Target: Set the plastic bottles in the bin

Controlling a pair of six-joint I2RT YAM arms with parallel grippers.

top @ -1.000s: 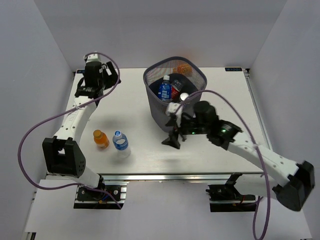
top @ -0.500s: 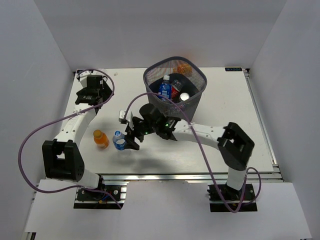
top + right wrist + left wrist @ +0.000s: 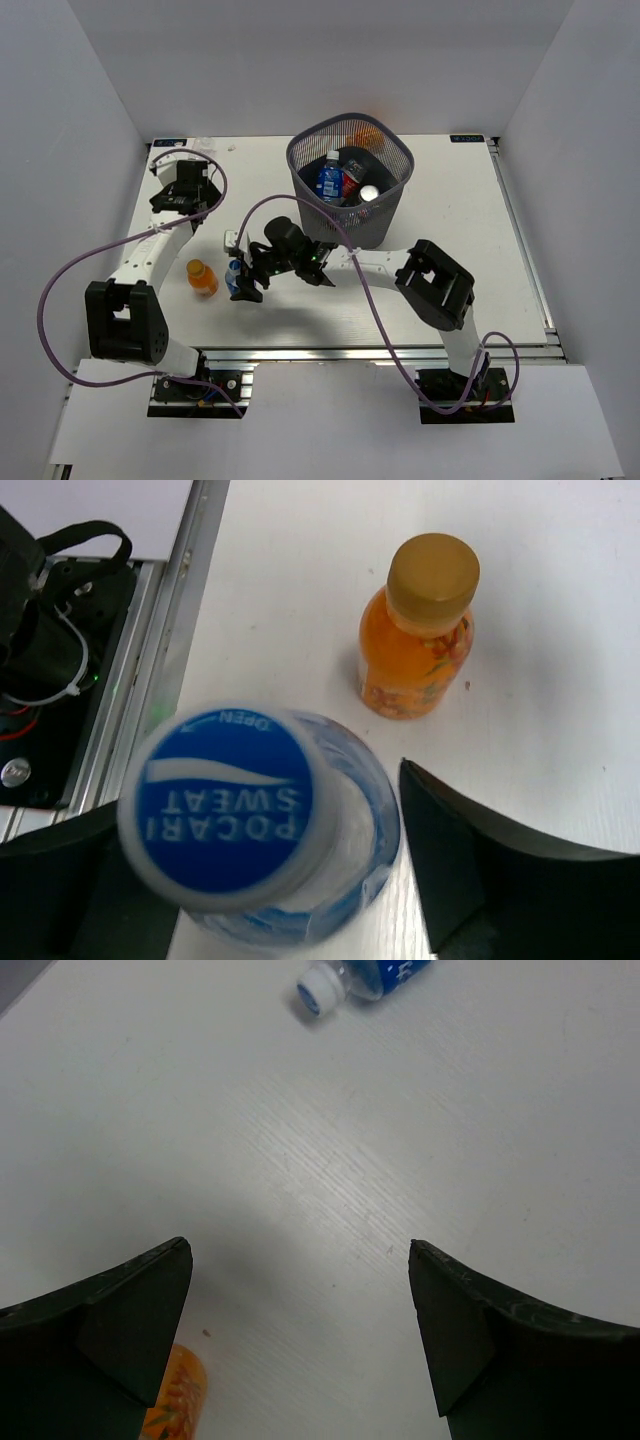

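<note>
A clear bottle with a blue Pocari Sweat cap (image 3: 225,800) stands upright on the white table, left of centre (image 3: 236,272). My right gripper (image 3: 260,810) is open, one jaw on each side of this bottle, with a small gap at the right finger (image 3: 470,850); in the top view it shows low over the bottle (image 3: 244,280). A squat orange bottle (image 3: 202,278) stands just left of it (image 3: 418,630). The dark mesh bin (image 3: 392,215) holds several bottles. My left gripper (image 3: 300,1260) is open and empty above the table, back left (image 3: 183,195).
A blue-labelled bottle (image 3: 350,978) lies on the table beyond the left gripper, faint at the back left edge in the top view (image 3: 205,143). The orange bottle's label (image 3: 175,1400) shows by the left finger. The table's near edge with rail and cables (image 3: 70,650) is close.
My right arm has swung left from in front of the bin to the blue-capped bottle, its jaws now around it. My left gripper has moved forward from the back left corner.
</note>
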